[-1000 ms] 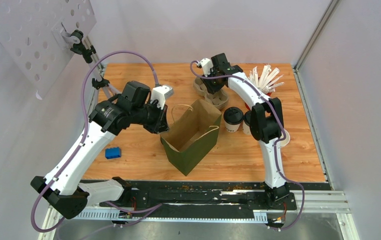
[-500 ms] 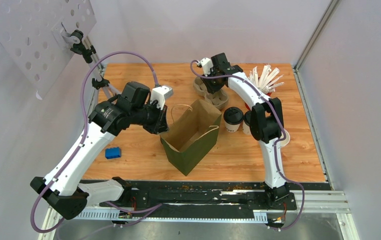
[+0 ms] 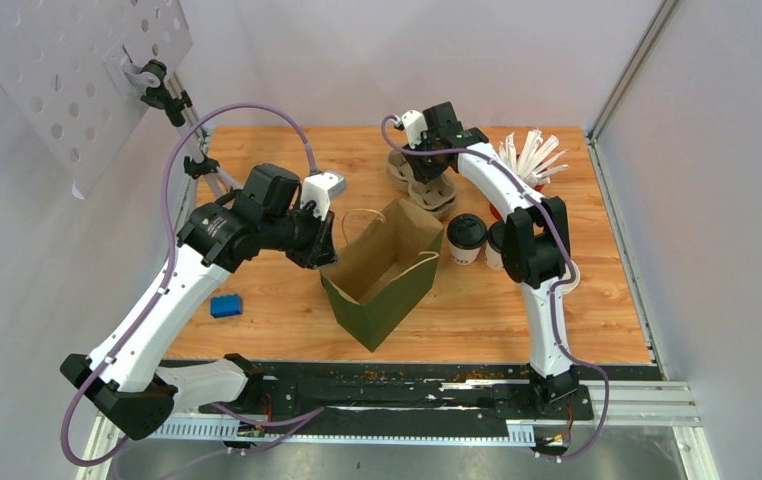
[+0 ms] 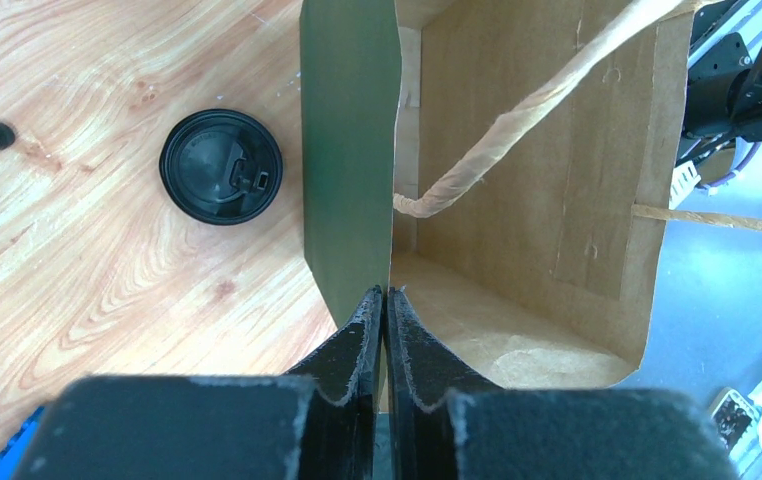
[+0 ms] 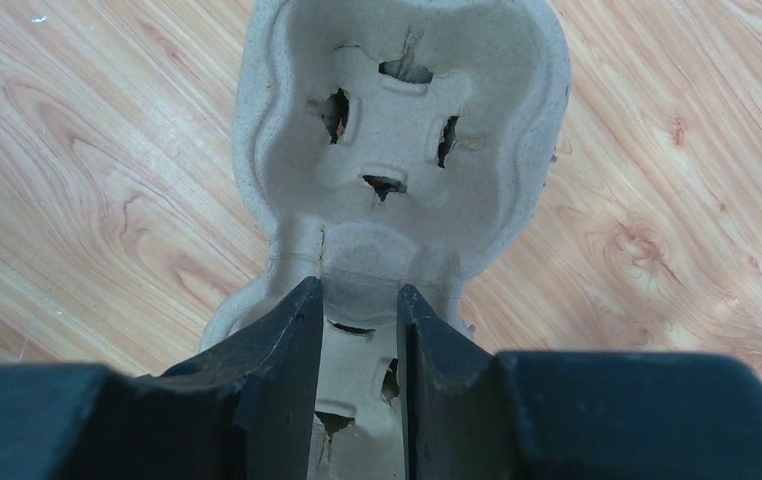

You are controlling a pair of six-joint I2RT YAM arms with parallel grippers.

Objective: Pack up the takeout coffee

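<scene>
Blue block (image 3: 225, 305) on table, bag's 9. L gripper (image 4: 385, 300) fingers pressed together, pinching rim of open paper bag (image 3: 382, 270), which stands upright mid-table. R gripper (image 5: 357, 300) fingers clamped on middle ridge of pulp carrier (image 5: 397, 150), bag's 1. Coffee cups (image 3: 466, 238) upright w/ lids on, on table just beside bag at its 3, not inside; 2nd cup mostly hidden behind R arm. Red cup w/ stirrers (image 3: 527, 160) at bag's 2.
</scene>
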